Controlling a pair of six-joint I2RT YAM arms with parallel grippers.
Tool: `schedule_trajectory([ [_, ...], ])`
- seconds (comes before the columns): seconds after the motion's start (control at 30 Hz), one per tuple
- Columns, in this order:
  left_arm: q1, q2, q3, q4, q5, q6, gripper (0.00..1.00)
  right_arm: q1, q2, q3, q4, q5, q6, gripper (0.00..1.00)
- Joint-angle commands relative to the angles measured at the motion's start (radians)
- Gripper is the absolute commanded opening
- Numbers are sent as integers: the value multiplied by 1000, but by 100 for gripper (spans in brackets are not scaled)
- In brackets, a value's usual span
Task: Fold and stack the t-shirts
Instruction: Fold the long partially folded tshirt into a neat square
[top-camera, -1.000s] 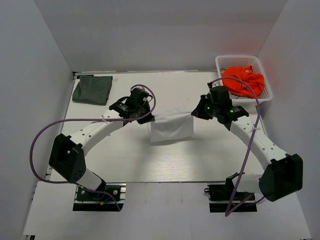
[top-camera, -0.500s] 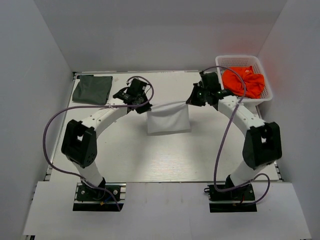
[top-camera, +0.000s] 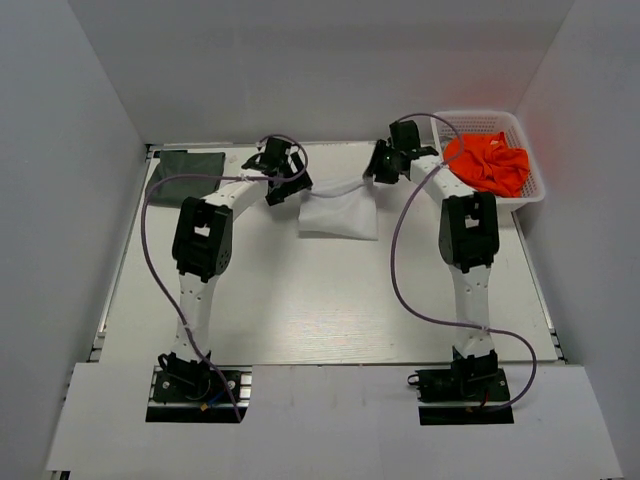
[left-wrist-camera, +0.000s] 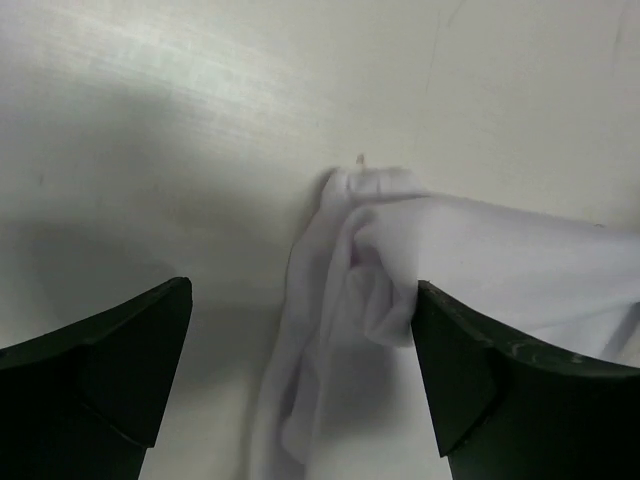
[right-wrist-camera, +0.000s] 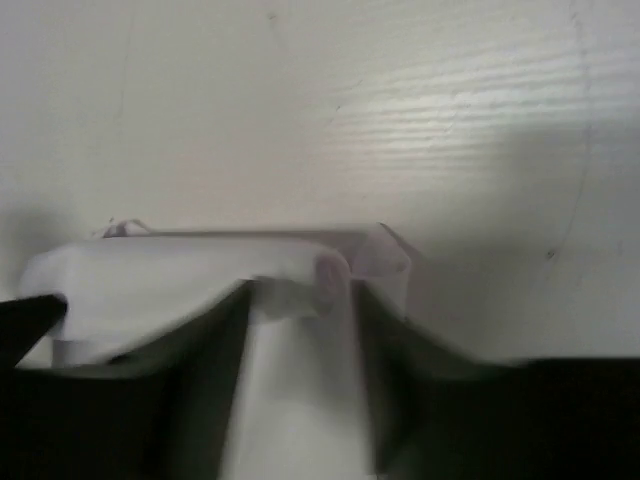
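The white t-shirt (top-camera: 338, 215) lies folded on the table (top-camera: 320, 300) at the far middle, its far edge sagging between the two grippers. My left gripper (top-camera: 287, 190) is over its far left corner, jaws wide open; in the left wrist view (left-wrist-camera: 300, 300) the bunched corner (left-wrist-camera: 370, 270) lies between the fingers and brushes the right one. My right gripper (top-camera: 377, 174) is at the far right corner; the blurred right wrist view (right-wrist-camera: 300, 300) shows its fingers apart with a fold of cloth (right-wrist-camera: 330, 270) at the tips. The dark grey-green t-shirt (top-camera: 183, 168) lies folded at the far left.
A white basket (top-camera: 533, 180) holding an orange cloth (top-camera: 490, 162) stands at the far right, close to the right arm. Both arms reach straight out over the table, cables looping beside them. Grey walls close in the sides and back.
Both grippers carried the white shirt's edge toward the far side and lowered it. The left jaws sprang wide open and the right jaws parted, loosening their hold on the cloth.
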Motion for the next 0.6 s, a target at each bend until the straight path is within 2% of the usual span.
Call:
schedule_trajectory([
  [0.0, 12, 17, 180, 39, 53, 101, 100, -27, 42, 152, -43, 15, -24, 80],
  [0.03, 12, 17, 204, 29, 64, 119, 100, -26, 36, 146, -38, -8, -37, 90],
  [0.1, 12, -13, 202, 51, 64, 162, 100, -19, -45, 84, -7, 29, -48, 90],
  [0.17, 2, -54, 130, 84, 83, 176, 100, -16, -124, -5, 32, 61, -34, 90],
  [0.2, -8, -76, 103, 95, 83, 187, 100, -16, -178, -112, 51, 63, -31, 90],
  [0.3, -17, -154, 10, 136, 124, 196, 100, -13, -287, -241, 117, -5, -33, 90],
  [0.33, -17, -168, -7, 158, 133, 196, 100, -10, -313, -257, 134, -73, -31, 90],
  [0.5, -51, -194, -59, 207, 296, 225, 100, 17, -360, -413, 247, -218, -4, 90],
  [0.57, -70, -185, -87, 226, 351, 225, 100, 20, -354, -429, 277, -247, 13, 90],
])
